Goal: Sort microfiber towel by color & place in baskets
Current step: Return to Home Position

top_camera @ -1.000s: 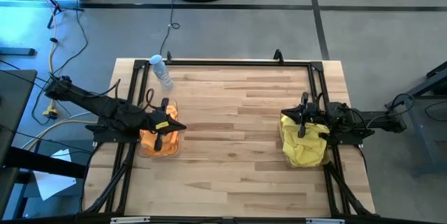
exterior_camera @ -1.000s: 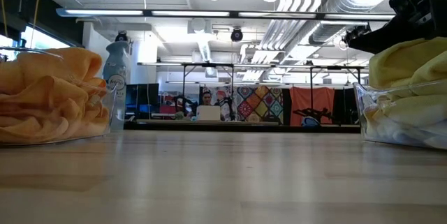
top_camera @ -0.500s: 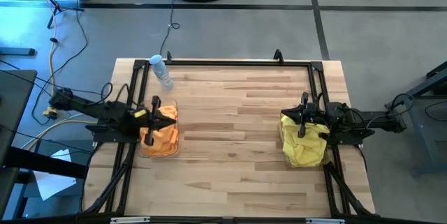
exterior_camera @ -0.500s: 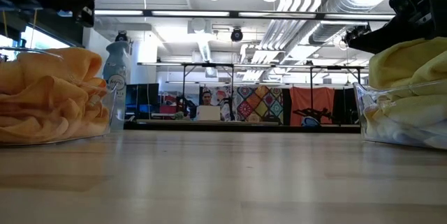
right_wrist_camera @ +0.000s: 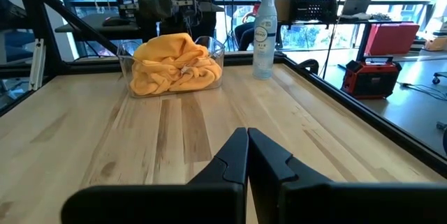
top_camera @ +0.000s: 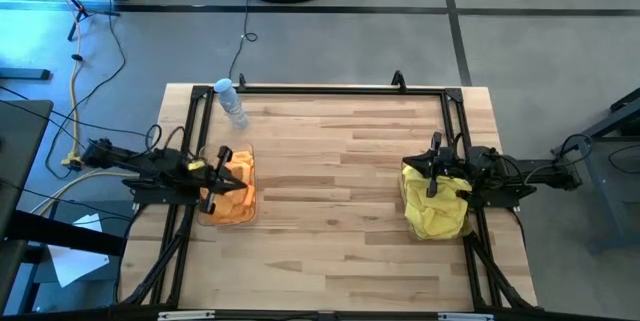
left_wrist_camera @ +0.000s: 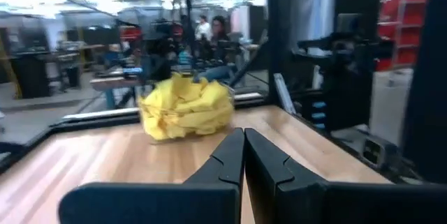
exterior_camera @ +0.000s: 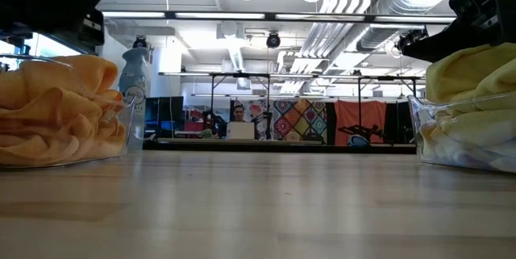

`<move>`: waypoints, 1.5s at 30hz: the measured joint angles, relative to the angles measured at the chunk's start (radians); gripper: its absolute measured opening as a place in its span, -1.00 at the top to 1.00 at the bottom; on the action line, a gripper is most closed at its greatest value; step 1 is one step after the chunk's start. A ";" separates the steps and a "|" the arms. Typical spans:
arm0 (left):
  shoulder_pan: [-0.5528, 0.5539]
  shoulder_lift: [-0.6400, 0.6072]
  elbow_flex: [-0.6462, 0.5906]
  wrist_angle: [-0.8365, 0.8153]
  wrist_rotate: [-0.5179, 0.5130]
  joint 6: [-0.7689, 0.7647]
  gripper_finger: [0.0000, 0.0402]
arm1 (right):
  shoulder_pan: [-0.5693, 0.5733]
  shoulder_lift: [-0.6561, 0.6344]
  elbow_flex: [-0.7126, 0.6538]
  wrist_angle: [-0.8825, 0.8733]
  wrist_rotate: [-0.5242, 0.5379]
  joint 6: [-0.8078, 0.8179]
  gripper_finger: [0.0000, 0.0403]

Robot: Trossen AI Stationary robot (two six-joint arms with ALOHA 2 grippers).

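Orange towels (top_camera: 235,193) fill the clear basket (top_camera: 251,149) at the table's left; in the right wrist view the orange towels (right_wrist_camera: 172,64) bulge over its rim. Yellow towels (top_camera: 437,213) fill the other basket (exterior_camera: 423,134) at the right, and the yellow towels (left_wrist_camera: 184,108) show far off in the left wrist view. My left gripper (top_camera: 226,168) hangs shut above the orange basket, pointing right; the same left gripper (left_wrist_camera: 244,148) touches nothing. My right gripper (top_camera: 429,173) is shut above the yellow basket, pointing left; the right gripper (right_wrist_camera: 247,148) is also free.
A clear spray bottle (top_camera: 231,101) stands near the far left corner, just behind the orange basket; the same bottle (right_wrist_camera: 264,33) shows in the right wrist view. A black frame (top_camera: 330,88) runs along the table's edges. Bare wood (top_camera: 330,181) lies between the two baskets.
My left gripper has drawn back toward the table's left edge, from over the right edge of the orange basket to nearer its middle, and has come lower. The towels and the right arm have kept still.
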 joint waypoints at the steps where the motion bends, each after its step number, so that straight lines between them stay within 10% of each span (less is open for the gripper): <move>1: 0.004 0.002 0.000 0.000 0.026 0.000 1.00 | 0.000 0.000 0.000 0.000 0.000 0.000 1.00; 45: 0.094 0.003 0.001 -0.084 -0.022 -0.098 1.00 | 0.000 0.000 0.000 0.000 -0.004 0.000 1.00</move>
